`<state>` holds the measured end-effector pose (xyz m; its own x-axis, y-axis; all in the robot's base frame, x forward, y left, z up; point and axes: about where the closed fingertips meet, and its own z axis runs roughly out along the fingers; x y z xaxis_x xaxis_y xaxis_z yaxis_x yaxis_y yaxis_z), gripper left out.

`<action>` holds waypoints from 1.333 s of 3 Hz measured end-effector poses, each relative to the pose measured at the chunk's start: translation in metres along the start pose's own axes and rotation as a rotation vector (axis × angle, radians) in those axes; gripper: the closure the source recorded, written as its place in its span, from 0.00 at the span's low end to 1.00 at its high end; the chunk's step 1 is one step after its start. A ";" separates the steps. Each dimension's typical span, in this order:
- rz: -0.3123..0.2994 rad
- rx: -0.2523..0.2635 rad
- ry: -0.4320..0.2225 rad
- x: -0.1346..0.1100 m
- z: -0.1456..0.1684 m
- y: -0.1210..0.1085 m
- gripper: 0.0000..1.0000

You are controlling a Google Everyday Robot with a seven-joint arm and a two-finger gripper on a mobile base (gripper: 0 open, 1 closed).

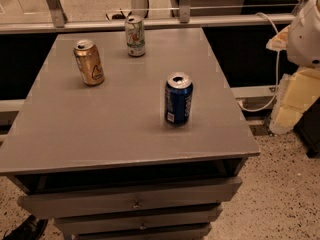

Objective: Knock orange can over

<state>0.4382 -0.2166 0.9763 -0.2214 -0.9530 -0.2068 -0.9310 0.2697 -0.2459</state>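
Note:
The orange can point(89, 62) stands upright at the far left of the grey table top point(115, 129). It is golden-orange with a silver top and a small dark-and-white mark on its side. My gripper is in view at the right edge. A white rounded part of my arm point(306, 30) shows at the upper right edge, off to the right of the table and far from the orange can.
A blue can point(178, 99) stands upright right of the table's middle. A white-and-green can point(135, 36) stands upright near the far edge. Drawers point(132, 199) sit below the table top. A rail and glass partition point(150, 24) run behind. A white cable point(275, 69) and my gripper's yellowish fingers point(295, 101) are at the right.

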 end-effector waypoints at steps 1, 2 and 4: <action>-0.002 0.003 -0.011 -0.004 0.002 -0.002 0.00; -0.028 0.022 -0.127 -0.054 0.026 -0.027 0.00; -0.042 0.019 -0.285 -0.174 0.015 -0.074 0.00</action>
<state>0.5499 -0.0686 1.0166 -0.0899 -0.8871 -0.4528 -0.9316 0.2357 -0.2768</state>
